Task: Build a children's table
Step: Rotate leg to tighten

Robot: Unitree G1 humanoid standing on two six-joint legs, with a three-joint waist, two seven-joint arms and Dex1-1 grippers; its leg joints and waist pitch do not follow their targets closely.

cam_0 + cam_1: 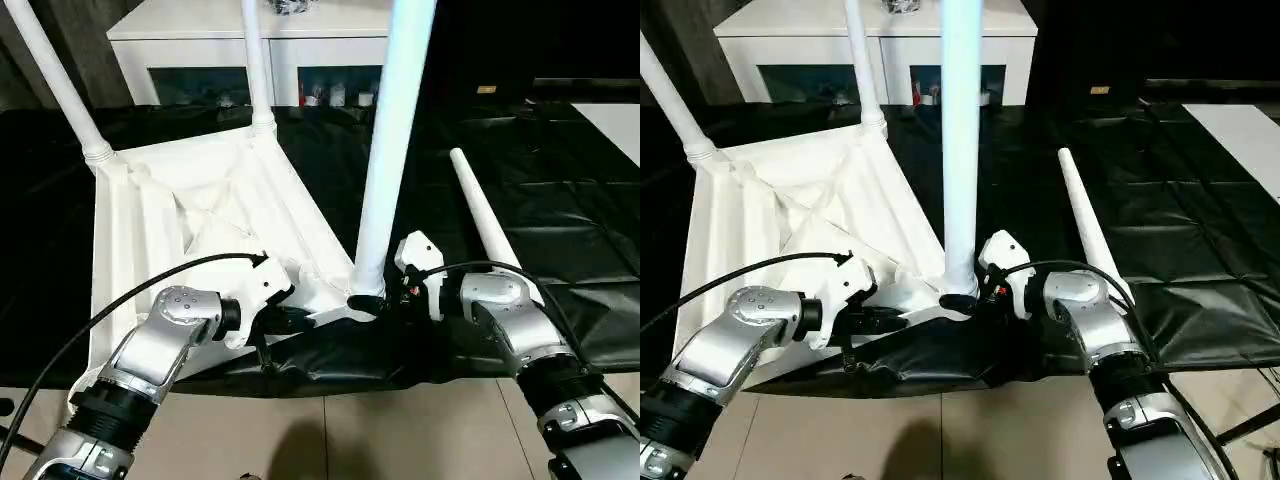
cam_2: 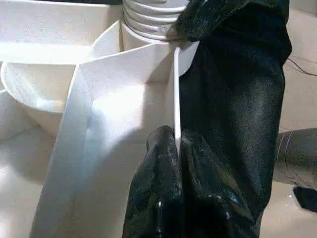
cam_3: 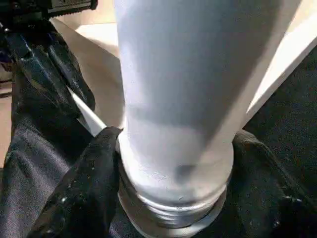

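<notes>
L end effector (image 1: 285, 318) clamps tabletop (image 1: 215, 215) rim; R end effector (image 1: 372, 300) (fingers around base) grips leg (image 1: 385, 170).

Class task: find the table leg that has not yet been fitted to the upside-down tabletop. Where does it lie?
The loose leg lies flat on the black-covered table, to the right of the upturned tabletop, just beyond the right gripper at the near-right upright leg.

My head views are evenly lit from overhead. The white table top (image 1: 200, 215) runs close to blown out, and the upright leg (image 1: 392, 150) carries a cool bluish tint. The black cover (image 1: 560, 200) on the worktop shows soft sheen along its creases. My right wrist view is dim, the leg's near side shaded and softly blurred.
</notes>
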